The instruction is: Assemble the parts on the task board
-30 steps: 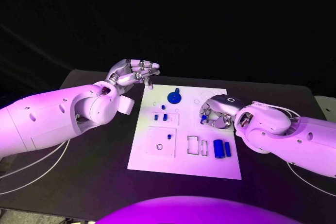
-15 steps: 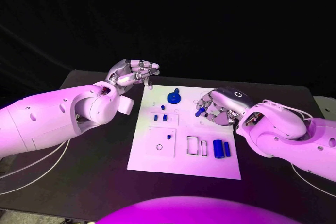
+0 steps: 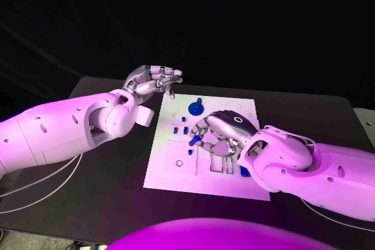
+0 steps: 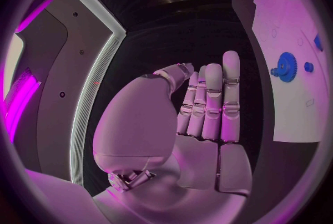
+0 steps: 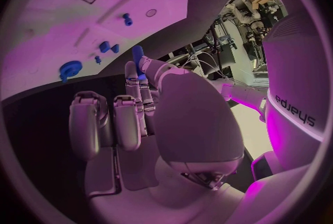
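Observation:
The white task board (image 3: pixel 176 177) lies in the middle of the black table. On it are a blue gear (image 3: pixel 195 107), two short blue pegs (image 3: pixel 180 130) and a small blue piece (image 3: pixel 190 152). My right hand (image 3: pixel 221 133) hovers over the board's middle and pinches a small blue part (image 3: pixel 194 139) between thumb and fingers. The right wrist view shows that part (image 5: pixel 137 54) at the fingertips, with the board (image 5: pixel 83 13) and gear (image 5: pixel 69 69) beyond. My left hand (image 3: pixel 153 79) hangs off the board's far left corner, fingers curled in on nothing. The left wrist view shows the hand (image 4: pixel 205 105) beside the gear (image 4: pixel 285 63).
Rectangular slots (image 3: pixel 220 163) are cut in the board near the right hand, and a blue piece (image 3: pixel 244 172) shows partly under the right forearm. Bare black table (image 3: pixel 109 196) lies left of the board. White cables (image 3: pixel 31 190) run off the table's left side.
My right hand has carried the blue part leftward, from the board's right edge to over its middle. The left hand has barely moved.

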`<state>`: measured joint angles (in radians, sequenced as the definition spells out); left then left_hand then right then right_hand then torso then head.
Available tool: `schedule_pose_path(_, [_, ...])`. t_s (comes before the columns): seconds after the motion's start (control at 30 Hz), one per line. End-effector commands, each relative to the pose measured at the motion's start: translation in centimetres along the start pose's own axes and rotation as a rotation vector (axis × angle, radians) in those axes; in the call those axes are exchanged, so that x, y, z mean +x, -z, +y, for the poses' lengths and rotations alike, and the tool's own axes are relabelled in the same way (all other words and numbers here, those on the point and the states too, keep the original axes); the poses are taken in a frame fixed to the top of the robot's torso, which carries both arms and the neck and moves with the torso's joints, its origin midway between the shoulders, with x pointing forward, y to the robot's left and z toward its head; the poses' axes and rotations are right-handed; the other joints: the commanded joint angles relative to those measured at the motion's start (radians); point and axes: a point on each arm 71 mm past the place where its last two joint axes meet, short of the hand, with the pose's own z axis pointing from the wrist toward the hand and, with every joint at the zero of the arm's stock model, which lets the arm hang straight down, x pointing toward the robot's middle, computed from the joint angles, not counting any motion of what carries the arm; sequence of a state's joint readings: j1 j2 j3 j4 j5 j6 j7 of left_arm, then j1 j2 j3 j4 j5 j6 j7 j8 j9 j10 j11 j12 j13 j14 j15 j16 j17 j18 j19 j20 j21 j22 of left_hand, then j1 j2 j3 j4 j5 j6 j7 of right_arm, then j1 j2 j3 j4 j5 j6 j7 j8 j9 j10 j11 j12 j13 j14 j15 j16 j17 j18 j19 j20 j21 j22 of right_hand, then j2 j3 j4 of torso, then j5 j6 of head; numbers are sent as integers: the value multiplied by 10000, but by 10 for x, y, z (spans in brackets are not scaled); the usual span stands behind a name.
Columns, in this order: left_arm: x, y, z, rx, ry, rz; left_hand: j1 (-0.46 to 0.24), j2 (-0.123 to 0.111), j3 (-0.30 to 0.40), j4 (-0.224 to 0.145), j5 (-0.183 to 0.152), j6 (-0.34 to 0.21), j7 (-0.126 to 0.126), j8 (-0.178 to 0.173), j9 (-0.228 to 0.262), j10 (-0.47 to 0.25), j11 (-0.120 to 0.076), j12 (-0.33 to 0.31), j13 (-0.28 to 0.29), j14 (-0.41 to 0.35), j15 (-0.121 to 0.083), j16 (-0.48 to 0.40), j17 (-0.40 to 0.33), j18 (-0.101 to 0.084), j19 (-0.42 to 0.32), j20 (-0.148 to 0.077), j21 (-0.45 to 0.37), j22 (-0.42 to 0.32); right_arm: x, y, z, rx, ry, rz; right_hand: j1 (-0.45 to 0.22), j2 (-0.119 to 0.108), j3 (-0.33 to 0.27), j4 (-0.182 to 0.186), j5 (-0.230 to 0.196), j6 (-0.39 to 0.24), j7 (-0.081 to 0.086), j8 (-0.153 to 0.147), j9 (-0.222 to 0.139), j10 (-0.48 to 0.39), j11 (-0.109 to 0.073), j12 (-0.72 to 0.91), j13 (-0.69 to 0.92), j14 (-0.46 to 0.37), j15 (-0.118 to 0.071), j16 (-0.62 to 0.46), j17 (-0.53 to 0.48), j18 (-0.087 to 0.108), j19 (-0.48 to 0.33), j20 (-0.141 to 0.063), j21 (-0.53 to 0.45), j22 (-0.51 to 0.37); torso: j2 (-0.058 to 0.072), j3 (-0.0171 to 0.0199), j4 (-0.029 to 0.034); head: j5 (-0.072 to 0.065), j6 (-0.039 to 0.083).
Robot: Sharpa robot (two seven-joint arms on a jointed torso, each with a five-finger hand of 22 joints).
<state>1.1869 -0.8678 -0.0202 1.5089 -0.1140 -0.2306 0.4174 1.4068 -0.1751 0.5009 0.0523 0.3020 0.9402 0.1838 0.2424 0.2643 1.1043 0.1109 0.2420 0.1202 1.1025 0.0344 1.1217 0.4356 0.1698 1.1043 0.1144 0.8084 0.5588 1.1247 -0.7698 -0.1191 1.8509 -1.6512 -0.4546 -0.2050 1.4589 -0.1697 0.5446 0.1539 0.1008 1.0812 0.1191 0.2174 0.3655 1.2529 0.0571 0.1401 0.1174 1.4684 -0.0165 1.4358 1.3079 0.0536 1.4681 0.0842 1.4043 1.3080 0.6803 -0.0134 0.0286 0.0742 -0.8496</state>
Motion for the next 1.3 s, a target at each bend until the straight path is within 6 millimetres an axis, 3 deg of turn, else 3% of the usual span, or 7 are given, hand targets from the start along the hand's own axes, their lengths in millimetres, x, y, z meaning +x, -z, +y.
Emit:
schedule_pose_path(0.03, [4,-2,-1,76,112,188,4,77,9,-47,42,-44,28,25,2,-60,20,33,13,-45,-41,-28,-15,146,-17,-10,-8,16,12,-4,7,-364,-140,287,-72,2,51,5,0,43,23,88,450,53,-27,-21,5,511,-73,24,9,-177,558,-85,-36,1832,1,-15,11,72,-25])
schedule_pose_path(0.17, [6,-3,0,76,129,227,4,77,9,-47,42,-44,28,25,2,-60,20,33,13,-45,-41,-28,-15,146,-17,-10,-8,16,26,-9,10,-447,-193,590,-81,2,55,4,-3,39,23,89,453,52,-26,-25,7,510,-73,23,5,-177,558,-85,-34,1834,18,-17,-16,143,-26])
schedule_pose_path(0.6, [7,-4,0,65,146,269,-1,79,9,-47,41,-46,28,26,2,-64,21,39,15,-46,-39,-28,-18,145,-19,-10,-7,17,53,-17,10,-517,159,1191,-117,2,70,-3,-11,18,27,94,462,44,-23,-40,13,507,-71,17,-6,-173,552,-84,-55,1826,17,13,-9,216,-91])
schedule_pose_path(1.3, [6,-3,0,35,141,260,-13,89,13,-48,38,-48,26,31,3,-73,20,59,20,-49,-38,-26,-24,144,-23,-8,-6,19,63,-20,10,-417,681,1575,-160,4,85,-7,-13,0,29,101,472,42,-19,-53,20,506,-68,17,-7,-176,555,-83,-42,1833,12,0,-11,182,-138])
